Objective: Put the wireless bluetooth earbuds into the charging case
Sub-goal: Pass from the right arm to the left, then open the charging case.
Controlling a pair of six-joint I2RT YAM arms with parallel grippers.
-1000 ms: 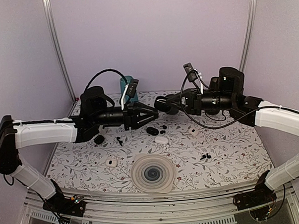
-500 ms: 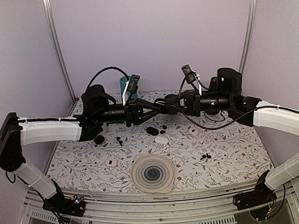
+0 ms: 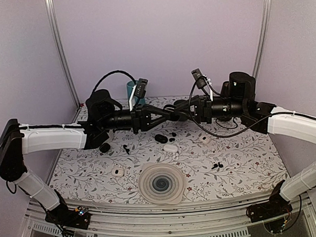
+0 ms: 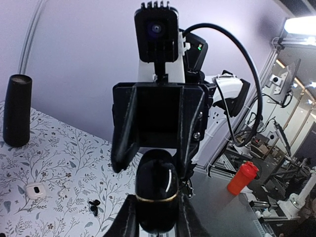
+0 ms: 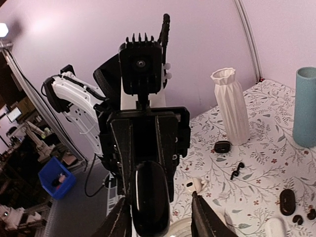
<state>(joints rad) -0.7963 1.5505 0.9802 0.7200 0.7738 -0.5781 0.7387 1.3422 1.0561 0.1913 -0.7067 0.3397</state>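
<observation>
Well above the round ribbed mat, the two arms meet nose to nose in mid-air with a glossy black charging case between them. The left gripper is clenched on the case, its fingers pressing both sides near the thin gold band. The right gripper reaches in from the opposite side. Its jaws stand spread around the other end of the case, with a gap showing between one finger and the shell, so it has let go. The case looks closed. Down on the table, a pair of black earbuds lies to the right of the mat, apart from it. Another black earbud lies beyond the mat to the left. A white case sits just beyond the mat, with a second black case a little farther back.
</observation>
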